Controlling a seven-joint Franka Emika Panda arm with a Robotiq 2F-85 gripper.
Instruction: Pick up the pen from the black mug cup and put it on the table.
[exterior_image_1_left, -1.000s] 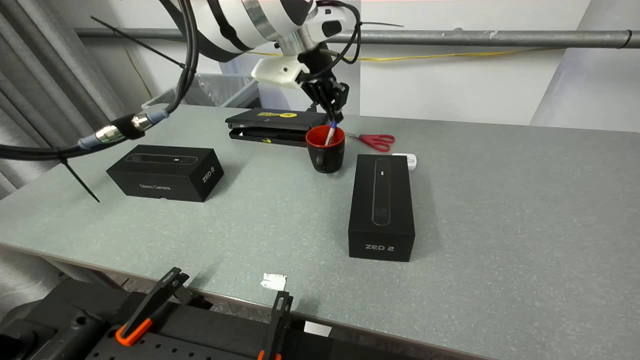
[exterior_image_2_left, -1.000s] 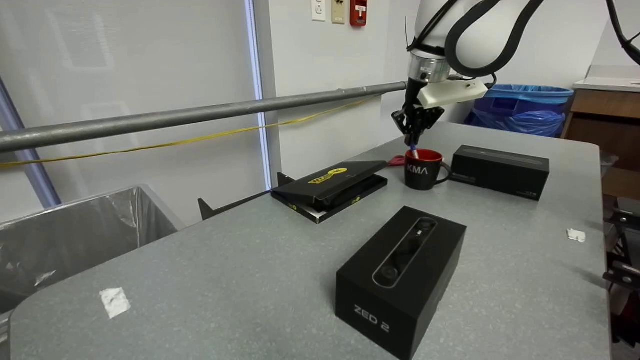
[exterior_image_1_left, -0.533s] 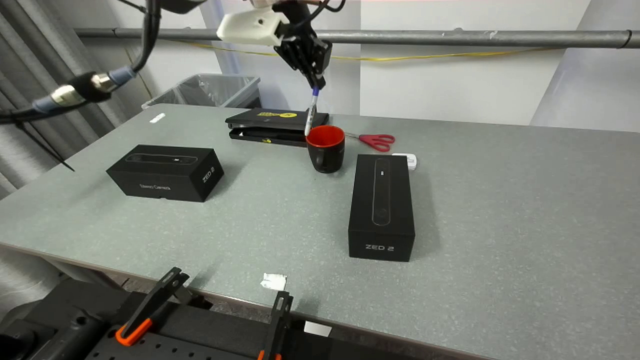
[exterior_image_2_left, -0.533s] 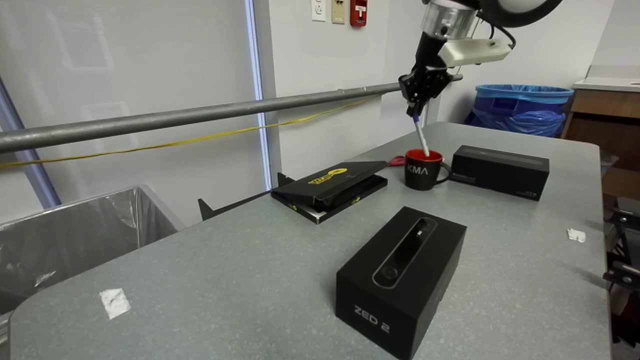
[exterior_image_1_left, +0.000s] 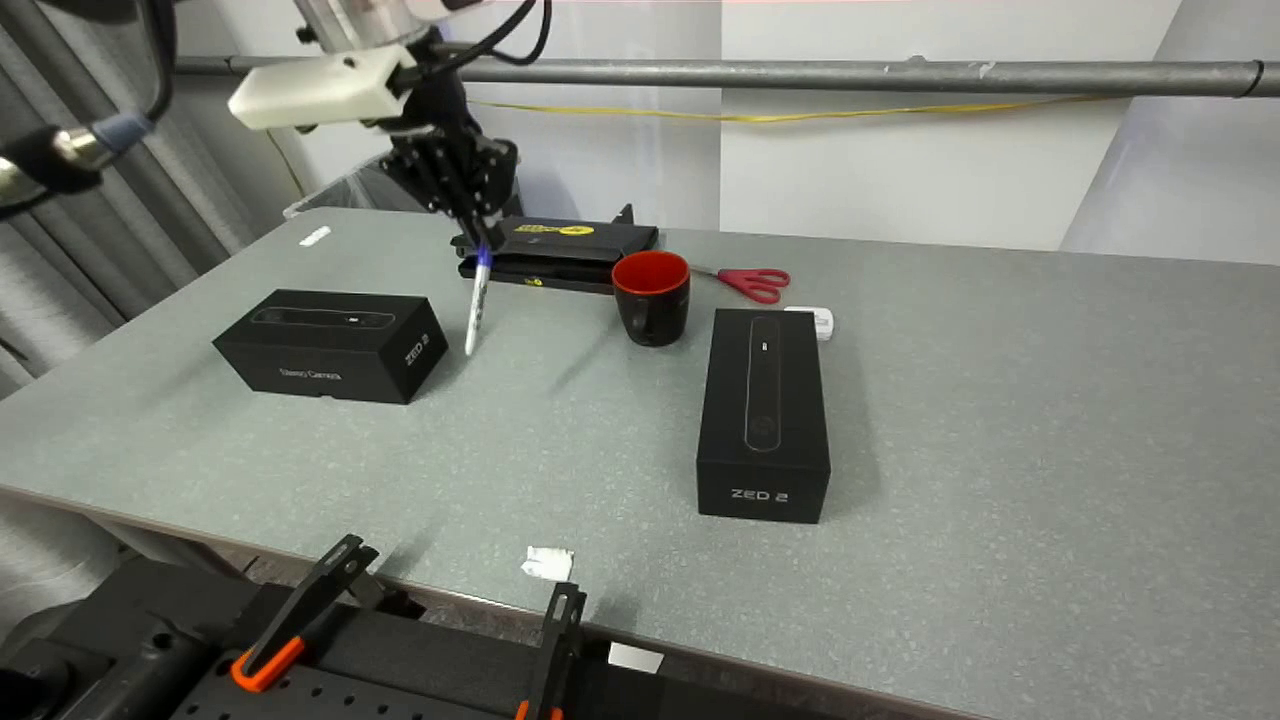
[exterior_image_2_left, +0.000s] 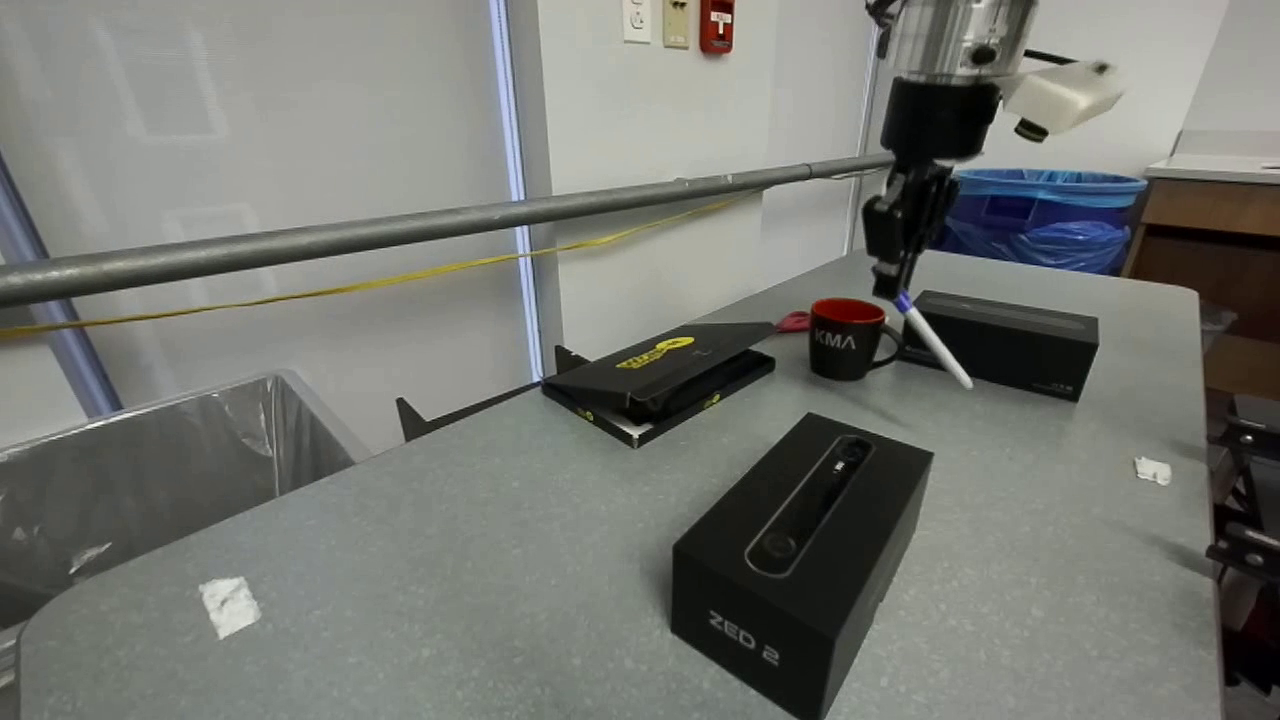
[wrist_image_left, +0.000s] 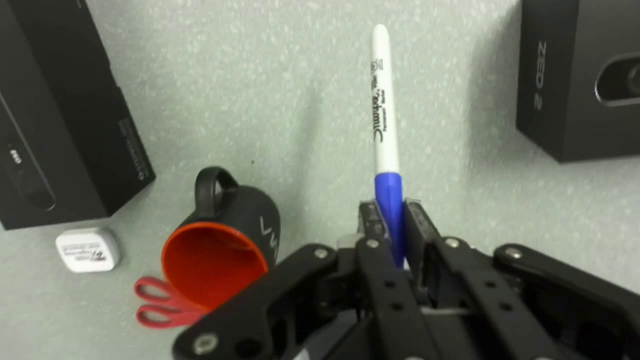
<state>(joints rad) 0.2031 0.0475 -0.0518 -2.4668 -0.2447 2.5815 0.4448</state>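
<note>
The gripper (wrist_image_left: 391, 206) pinches the pen (wrist_image_left: 385, 110) by its blue end; the pen slants down from the gripper, clear of the bench (exterior_image_1_left: 980, 430) below. Presumably light, stiff and smooth, it should suit this end hold.

Robot lab, by look of it. Robot arm (exterior_image_2_left: 955, 40) hung with cables (exterior_image_1_left: 120, 132) above grey table (exterior_image_1_left: 1020, 420). Black boxes (exterior_image_1_left: 763, 400) marked ZED 2, one reading Stereo Camera. Clamps (exterior_image_1_left: 312, 605) and black frame (exterior_image_1_left: 400, 685) at table's edge. Metal rail (exterior_image_1_left: 900, 76) along wall (exterior_image_1_left: 900, 170), outlet (exterior_image_2_left: 637, 20) and red wall box (exterior_image_2_left: 717, 27) higher up.
</note>
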